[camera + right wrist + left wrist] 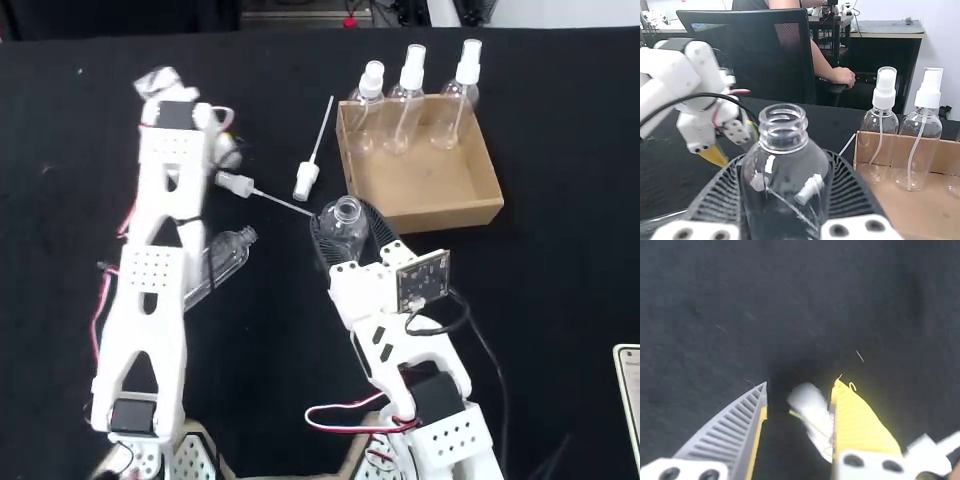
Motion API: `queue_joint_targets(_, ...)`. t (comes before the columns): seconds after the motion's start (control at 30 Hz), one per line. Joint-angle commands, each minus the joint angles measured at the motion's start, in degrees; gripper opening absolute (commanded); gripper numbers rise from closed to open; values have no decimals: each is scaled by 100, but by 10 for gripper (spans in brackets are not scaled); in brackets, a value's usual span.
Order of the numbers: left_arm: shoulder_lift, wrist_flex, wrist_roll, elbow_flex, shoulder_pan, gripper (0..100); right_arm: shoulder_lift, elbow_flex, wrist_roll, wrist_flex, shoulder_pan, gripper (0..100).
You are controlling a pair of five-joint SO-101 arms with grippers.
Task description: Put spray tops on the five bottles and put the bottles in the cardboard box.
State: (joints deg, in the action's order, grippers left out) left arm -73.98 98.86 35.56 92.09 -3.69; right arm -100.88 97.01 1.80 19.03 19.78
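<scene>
While the right hand (787, 159) clamps a bottle (785, 185), the left hand (800, 384) gapes around a spray top (810, 407).

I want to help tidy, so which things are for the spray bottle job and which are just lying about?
For the job: cardboard box; three topped bottles in it; open bottle in the right tool; bare bottle by the left arm; spray top inside the left tool; loose spray top near the box.
Just lying about: card at the table's edge; black chair.
</scene>
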Motion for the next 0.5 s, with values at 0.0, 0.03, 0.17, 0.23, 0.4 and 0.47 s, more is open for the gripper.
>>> queue_joint_targets(0.0,97,-185,-149,321,-479,202,-136,-13,-44,-9,-70,18)
queue_joint_targets(0.03,97,-185,-273,321,-549,202,-136,-13,-44,-9,-70,18)
queue_joint_targets(0.17,158,-141,-695,321,-760,202,-136,-13,-44,-9,-79,18)
queue_joint_targets(0.23,158,-132,-888,321,-813,202,-136,-13,-44,-9,-79,18)
queue_joint_targets(0.4,527,220,-923,286,-655,207,-136,-13,-44,-9,-79,18)
queue_joint_targets(0.47,721,211,-941,295,-593,207,-136,-13,-44,-9,-79,18)
